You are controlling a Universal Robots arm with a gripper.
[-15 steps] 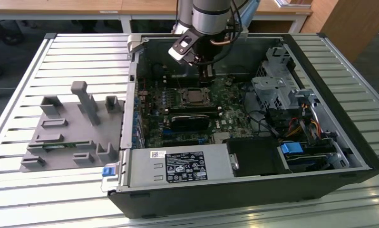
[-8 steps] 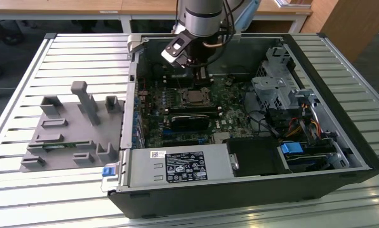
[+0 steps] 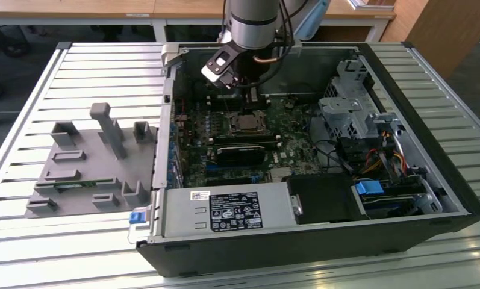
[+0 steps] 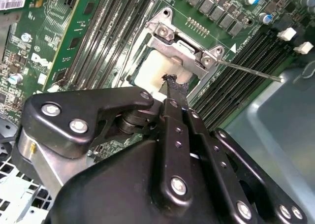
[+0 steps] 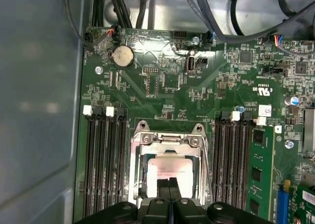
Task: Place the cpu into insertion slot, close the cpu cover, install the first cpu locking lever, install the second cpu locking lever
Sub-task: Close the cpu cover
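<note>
end effector shut over the seated cpu, gripping nothing.
exterior view: the black end effector [image 3: 254,103] reaches into the open black computer case [image 3: 304,253] on the slatted metal worktop [image 3: 63,253], just above the square metal-rimmed insertion slot [image 3: 246,123] in the green circuit board [image 3: 292,120]. second wrist view: its fingers are pressed together, tip at the small flat square pale-topped cpu [image 4: 156,69]; the thin silvery framed cpu cover [image 4: 184,44] lies around it, and a thin metal lever [image 4: 246,70] juts out sideways. first wrist view: the cpu sits in the slot, inside the cover's window.

I can read little for certain: the power supply's label [image 3: 233,212] and most of the motherboard's white markings [image 5: 263,90] are illegible.
</note>
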